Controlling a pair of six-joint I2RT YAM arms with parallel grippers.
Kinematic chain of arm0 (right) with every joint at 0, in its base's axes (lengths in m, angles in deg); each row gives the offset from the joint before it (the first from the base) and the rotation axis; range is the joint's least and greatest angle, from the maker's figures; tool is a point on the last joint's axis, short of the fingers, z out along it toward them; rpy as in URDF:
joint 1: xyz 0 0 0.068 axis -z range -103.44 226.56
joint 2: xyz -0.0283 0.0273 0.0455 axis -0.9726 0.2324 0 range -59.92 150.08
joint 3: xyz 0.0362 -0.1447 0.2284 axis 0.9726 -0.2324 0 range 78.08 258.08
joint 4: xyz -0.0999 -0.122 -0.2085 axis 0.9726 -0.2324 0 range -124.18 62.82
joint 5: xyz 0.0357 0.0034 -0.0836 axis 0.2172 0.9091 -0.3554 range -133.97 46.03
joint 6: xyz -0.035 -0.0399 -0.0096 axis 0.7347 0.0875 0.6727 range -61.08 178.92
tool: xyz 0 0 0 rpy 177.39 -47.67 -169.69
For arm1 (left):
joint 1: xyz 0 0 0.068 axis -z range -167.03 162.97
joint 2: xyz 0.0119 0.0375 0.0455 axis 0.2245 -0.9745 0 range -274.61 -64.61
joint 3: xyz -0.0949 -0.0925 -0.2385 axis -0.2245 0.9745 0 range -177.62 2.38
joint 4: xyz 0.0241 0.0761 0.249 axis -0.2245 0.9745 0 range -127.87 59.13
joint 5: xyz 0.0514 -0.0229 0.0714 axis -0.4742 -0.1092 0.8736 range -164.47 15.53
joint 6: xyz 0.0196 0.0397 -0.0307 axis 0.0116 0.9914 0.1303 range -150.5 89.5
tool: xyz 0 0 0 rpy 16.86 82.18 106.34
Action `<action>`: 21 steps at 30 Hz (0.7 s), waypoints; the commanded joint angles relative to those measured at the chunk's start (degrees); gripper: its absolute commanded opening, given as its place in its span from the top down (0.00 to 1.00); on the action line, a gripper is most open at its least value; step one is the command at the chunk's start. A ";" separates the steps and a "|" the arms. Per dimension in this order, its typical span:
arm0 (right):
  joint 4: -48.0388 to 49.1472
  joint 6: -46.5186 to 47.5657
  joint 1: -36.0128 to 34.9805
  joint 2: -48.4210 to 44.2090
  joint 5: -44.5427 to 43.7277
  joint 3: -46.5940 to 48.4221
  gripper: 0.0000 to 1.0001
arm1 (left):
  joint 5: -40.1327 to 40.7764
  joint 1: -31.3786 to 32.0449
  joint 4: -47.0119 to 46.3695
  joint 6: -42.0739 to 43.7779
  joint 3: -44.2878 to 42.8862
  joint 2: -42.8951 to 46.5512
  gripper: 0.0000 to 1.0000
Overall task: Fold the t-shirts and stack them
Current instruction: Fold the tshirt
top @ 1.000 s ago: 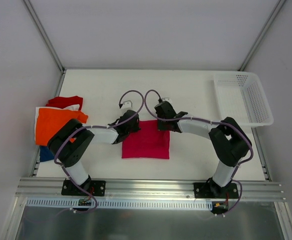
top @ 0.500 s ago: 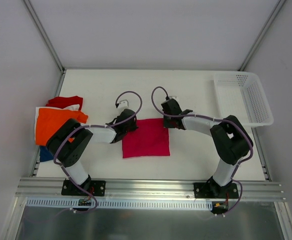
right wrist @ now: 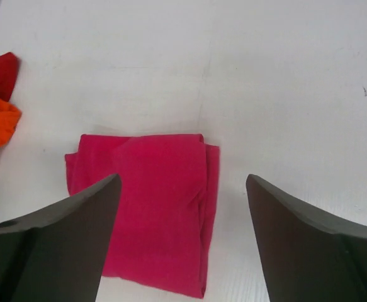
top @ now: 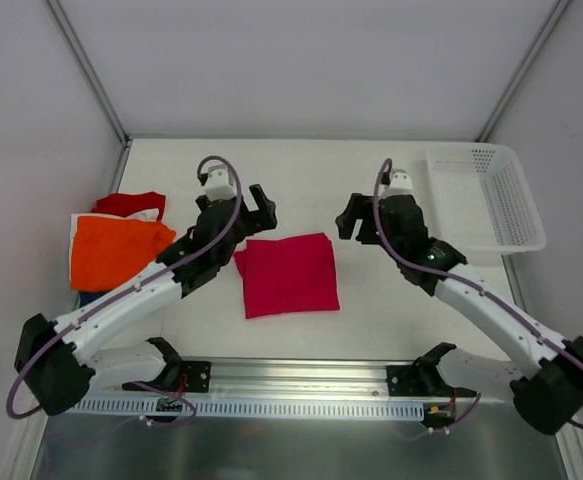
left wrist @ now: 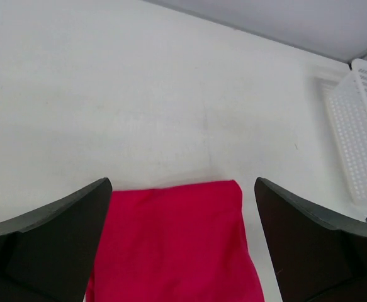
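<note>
Top external view: pink shirt (top: 289, 274) lies between and nearside of left end effector (top: 236, 211) and right end effector (top: 378, 221); both wide open, empty.

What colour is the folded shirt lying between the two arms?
Magenta-pink: the folded t-shirt shows best in the top external view.

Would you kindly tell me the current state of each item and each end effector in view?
Magenta-pink cloth t-shirt: folded into a rectangle, lying flat, not held.
Orange cloth t-shirt: loosely bunched, not held.
Red cloth t-shirt: loosely bunched, partly hidden beyond the orange one.
White perforated plastic basket: upright.
Left end effector: open, holding nothing.
Right end effector: open, holding nothing.
</note>
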 commanded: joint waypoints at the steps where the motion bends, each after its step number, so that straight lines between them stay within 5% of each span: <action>1: -4.95 -0.35 0.21 -7.11 2.13 -5.30 0.14 | 0.80 0.52 10.65 -4.13 7.59 8.65 0.01; 6: -0.58 -4.04 0.21 -7.40 7.82 -13.21 0.02 | -6.85 0.52 14.97 -12.83 16.99 12.55 0.01; 14: 20.42 -12.57 0.21 0.60 18.83 -25.44 0.00 | -17.94 0.17 6.72 -15.57 32.46 25.01 0.01; 21: 25.62 -14.59 0.21 4.73 21.03 -26.67 0.01 | -22.68 -2.20 3.30 -16.80 40.12 34.34 0.01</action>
